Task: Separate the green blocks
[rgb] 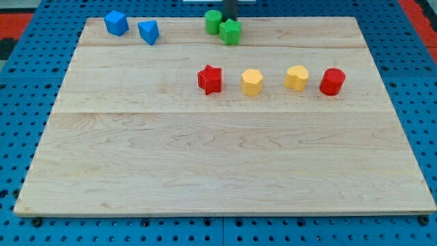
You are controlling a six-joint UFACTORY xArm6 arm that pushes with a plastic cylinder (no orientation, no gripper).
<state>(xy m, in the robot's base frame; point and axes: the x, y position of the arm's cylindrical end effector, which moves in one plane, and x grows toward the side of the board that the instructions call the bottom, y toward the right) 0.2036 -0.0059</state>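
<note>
Two green blocks sit touching at the view's top centre: a rounded green block (214,21) on the left and a green star-like block (231,32) just right and below it. My tip (229,18) comes down from the top edge, right behind the two green blocks, at the gap between them. Its very end is partly hidden by the green star-like block.
A blue cube (116,22) and a blue wedge-like block (148,31) lie at the top left. A row across the middle holds a red star (210,79), a yellow hexagon (252,82), another yellow block (297,77) and a red cylinder (332,81). The wooden board (218,171) lies on a blue pegboard.
</note>
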